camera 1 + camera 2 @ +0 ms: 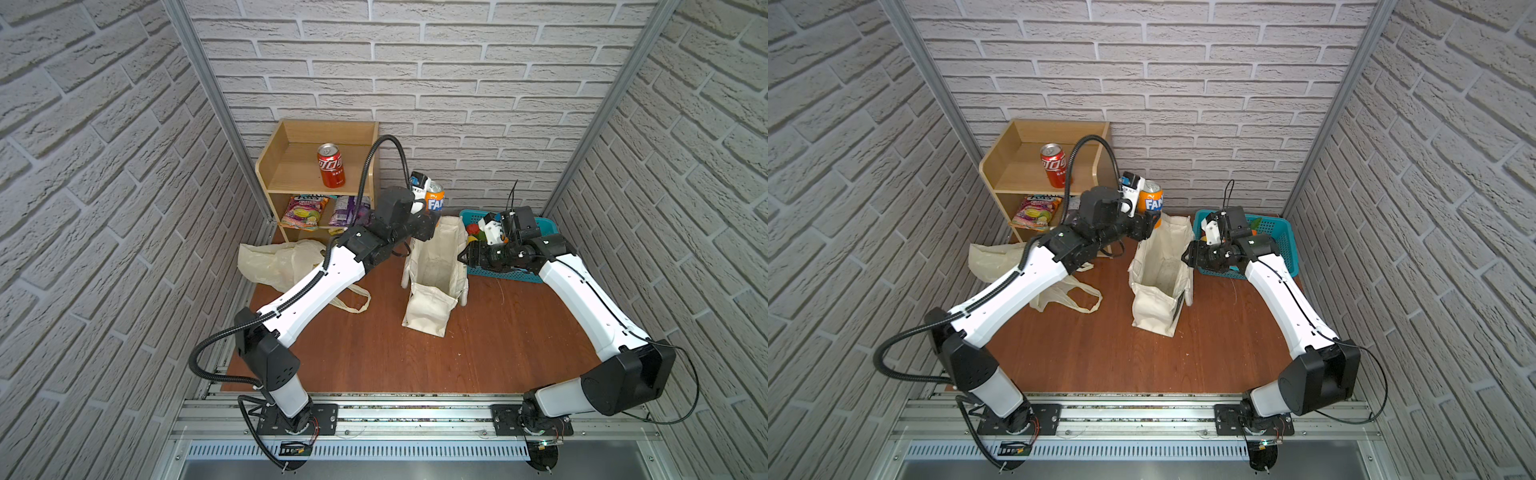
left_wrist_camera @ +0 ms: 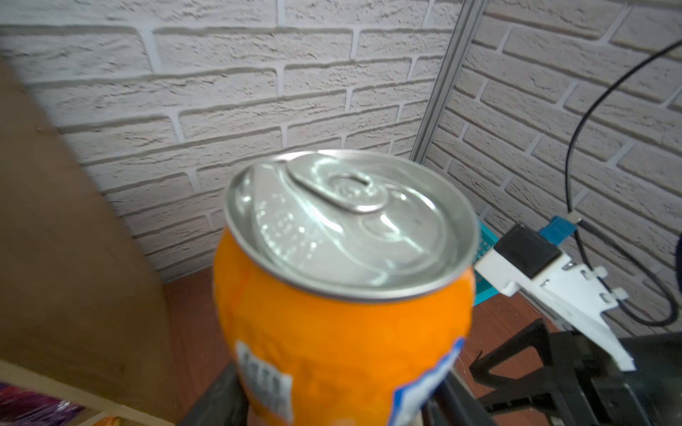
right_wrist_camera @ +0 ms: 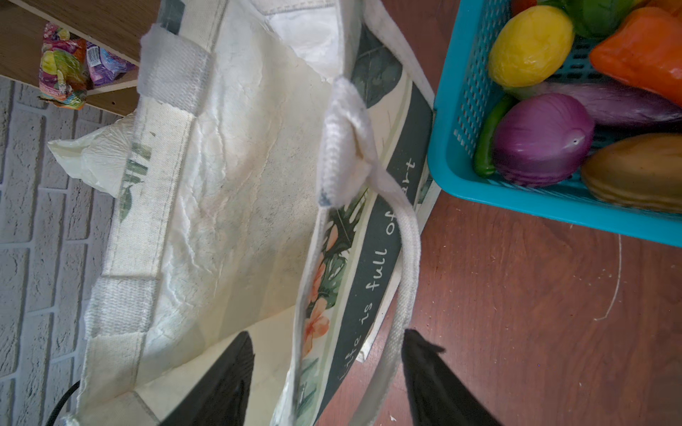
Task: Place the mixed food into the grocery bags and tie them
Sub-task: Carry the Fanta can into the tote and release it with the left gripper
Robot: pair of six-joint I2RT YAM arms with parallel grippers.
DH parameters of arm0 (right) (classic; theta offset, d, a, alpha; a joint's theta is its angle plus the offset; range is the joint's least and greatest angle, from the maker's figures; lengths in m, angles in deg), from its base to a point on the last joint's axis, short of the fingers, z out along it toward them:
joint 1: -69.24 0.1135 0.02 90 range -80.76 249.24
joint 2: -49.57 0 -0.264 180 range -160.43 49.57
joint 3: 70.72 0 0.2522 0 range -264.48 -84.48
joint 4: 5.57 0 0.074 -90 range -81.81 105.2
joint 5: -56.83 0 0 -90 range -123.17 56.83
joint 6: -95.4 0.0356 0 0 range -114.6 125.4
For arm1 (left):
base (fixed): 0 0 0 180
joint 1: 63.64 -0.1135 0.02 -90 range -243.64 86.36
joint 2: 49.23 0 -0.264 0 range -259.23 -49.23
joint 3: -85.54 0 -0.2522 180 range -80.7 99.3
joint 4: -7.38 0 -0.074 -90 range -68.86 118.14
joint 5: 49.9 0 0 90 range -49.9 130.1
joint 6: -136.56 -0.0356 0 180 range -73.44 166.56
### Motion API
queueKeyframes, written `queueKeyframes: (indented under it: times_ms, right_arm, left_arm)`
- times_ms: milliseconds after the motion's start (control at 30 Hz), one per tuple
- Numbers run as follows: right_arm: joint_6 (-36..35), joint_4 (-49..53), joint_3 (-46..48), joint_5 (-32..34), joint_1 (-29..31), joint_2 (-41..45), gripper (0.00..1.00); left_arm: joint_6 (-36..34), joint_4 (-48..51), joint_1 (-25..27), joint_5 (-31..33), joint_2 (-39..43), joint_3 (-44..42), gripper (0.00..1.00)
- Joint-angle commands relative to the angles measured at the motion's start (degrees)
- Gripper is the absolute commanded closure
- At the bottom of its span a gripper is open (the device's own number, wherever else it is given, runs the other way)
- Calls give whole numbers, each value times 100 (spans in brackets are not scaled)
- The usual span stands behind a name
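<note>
The left arm (image 1: 316, 286) stretches forward from its base, wrist cocked up, the left gripper (image 1: 433, 216) clamped around the lower body of the upright orange soda can (image 1: 435, 199), while the right arm (image 1: 582, 291) folds inward at the elbow, the right gripper (image 1: 462, 255) angled inward and down, jaws parted.

Both limbs wore smooth white shells, left arm (image 1: 316, 286) and right arm (image 1: 582, 291), with chunky black joints (image 1: 270, 357). A ribbed black conduit (image 1: 192, 360) ran along the left, a thin black cable (image 1: 697, 390) along the right. The right gripper (image 3: 328, 332) had black, pointed fingers (image 3: 228, 376).
</note>
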State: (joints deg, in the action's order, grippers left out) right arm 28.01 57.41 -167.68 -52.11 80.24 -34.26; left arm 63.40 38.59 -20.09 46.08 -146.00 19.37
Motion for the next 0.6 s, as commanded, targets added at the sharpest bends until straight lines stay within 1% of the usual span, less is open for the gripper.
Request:
queueKeyframes:
  times_ms: [0, 67, 200, 267, 467, 567]
  right_arm:
    - [77, -227, 3, -274, -28, -43, 41]
    - [77, -234, 8, -309, -28, -76, 50]
    - [57, -237, 14, -405, -36, -118, 84]
    - [52, -245, 32, -440, -37, -116, 94]
    - [46, -261, 67, -470, -37, -107, 94]
    - [24, -263, 85, -463, -37, -100, 94]
  left_arm:
    - [113, -1271, 103, 189, -149, -53, 53]
    - [144, -1476, 161, 192, -278, -197, 53]
    - [222, -1926, 256, 269, -453, -554, 53]
    - [267, -2109, 291, 298, -523, -723, 53]
    - [321, -2600, 423, 351, -800, -1114, 54]
    - [289, -2770, 483, 367, -937, -1272, 56]
